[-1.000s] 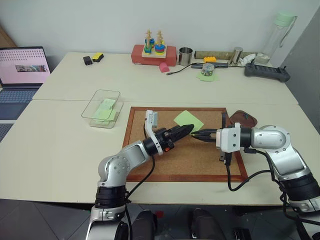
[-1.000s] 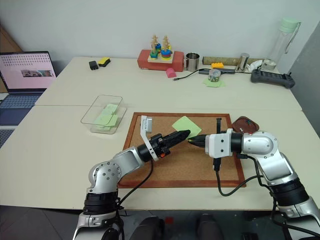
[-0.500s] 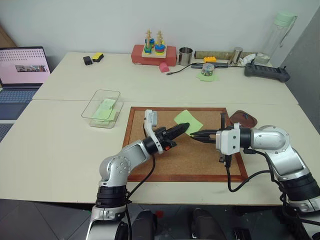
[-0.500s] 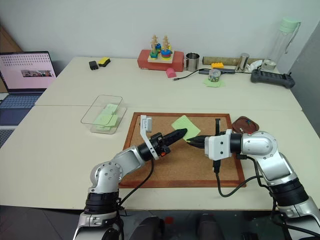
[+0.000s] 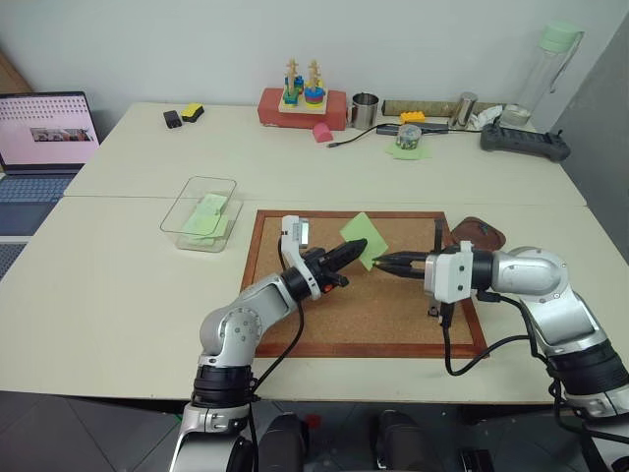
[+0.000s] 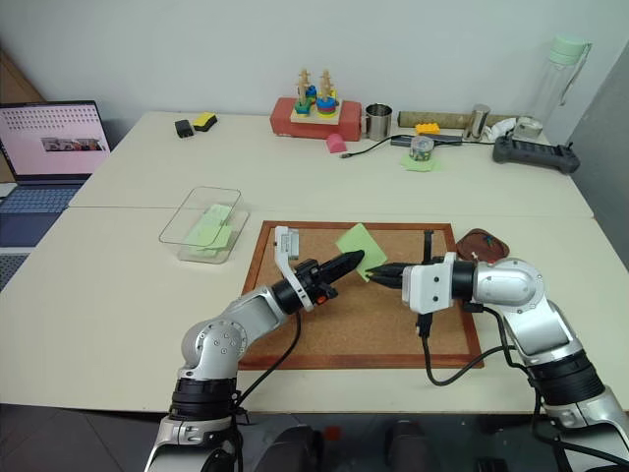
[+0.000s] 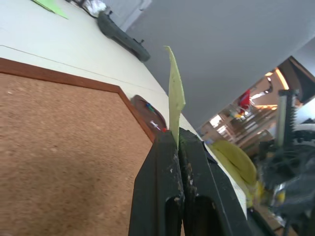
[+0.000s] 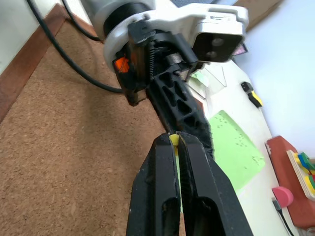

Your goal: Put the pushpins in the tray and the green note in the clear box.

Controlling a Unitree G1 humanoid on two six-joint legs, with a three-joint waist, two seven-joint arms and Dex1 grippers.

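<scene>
Pinching the green note [image 5: 360, 239] at its fingertips — left gripper [image 5: 362, 245]; right gripper [image 5: 378, 263] clenched just beside.

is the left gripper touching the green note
Touching. In the left wrist view the left gripper has its jaws shut on the edge of the green note, which stands up from between them, lifted off the cork board.
</scene>
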